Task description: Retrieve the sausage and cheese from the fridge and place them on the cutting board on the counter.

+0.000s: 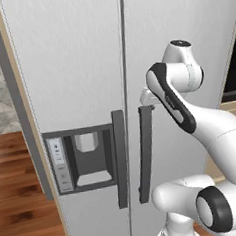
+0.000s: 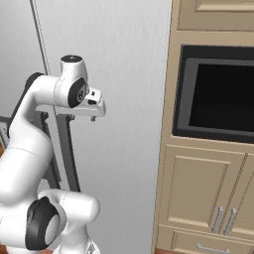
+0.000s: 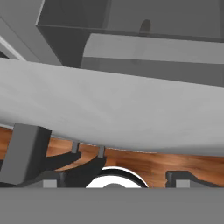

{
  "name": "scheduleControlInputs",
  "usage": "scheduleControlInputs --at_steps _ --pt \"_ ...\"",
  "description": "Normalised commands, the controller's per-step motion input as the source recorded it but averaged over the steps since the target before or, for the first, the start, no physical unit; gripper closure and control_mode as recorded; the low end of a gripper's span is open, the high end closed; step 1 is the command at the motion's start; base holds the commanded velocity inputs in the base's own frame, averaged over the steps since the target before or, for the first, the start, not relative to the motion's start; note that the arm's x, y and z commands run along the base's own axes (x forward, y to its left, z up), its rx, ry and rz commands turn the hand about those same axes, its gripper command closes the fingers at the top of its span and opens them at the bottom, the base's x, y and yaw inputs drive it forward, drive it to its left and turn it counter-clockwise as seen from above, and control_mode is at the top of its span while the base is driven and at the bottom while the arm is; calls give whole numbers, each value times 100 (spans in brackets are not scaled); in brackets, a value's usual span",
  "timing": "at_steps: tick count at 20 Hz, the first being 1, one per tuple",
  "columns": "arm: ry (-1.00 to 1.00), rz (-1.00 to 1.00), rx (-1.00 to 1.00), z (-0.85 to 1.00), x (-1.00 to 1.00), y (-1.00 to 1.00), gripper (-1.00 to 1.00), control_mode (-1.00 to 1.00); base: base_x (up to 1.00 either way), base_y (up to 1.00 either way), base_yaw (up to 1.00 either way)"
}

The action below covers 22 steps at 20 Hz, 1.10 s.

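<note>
Barely begun: the fridge [image 1: 75, 58] is shut, and the open gripper [image 1: 145, 104] sits at its right handle [image 1: 144, 153], gripping nothing.

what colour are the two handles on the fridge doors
Dark grey, against the light grey fridge doors. The handles show best in the left base view.

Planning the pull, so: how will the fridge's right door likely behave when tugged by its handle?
The right door is a tall flat slab, so likely rigid and heavy, swinging rather than flexing. Its handle is a long, stiff-looking bar; the open gripper there might slip along it.
</note>
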Motion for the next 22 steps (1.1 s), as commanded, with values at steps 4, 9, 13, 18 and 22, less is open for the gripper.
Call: scheduleControlInputs --at_steps 4,9,13,18,22 --pt "0 0 0 0 0 0 -100 100 0 0 0" --pt "0 0 0 0 0 0 -100 100 -64 1 3" --pt "0 0 0 0 0 0 -100 100 -85 2 0" --pt "0 0 0 0 0 0 -100 100 -75 21 -4" --pt "0 0 0 0 0 0 -100 100 -57 37 -8"
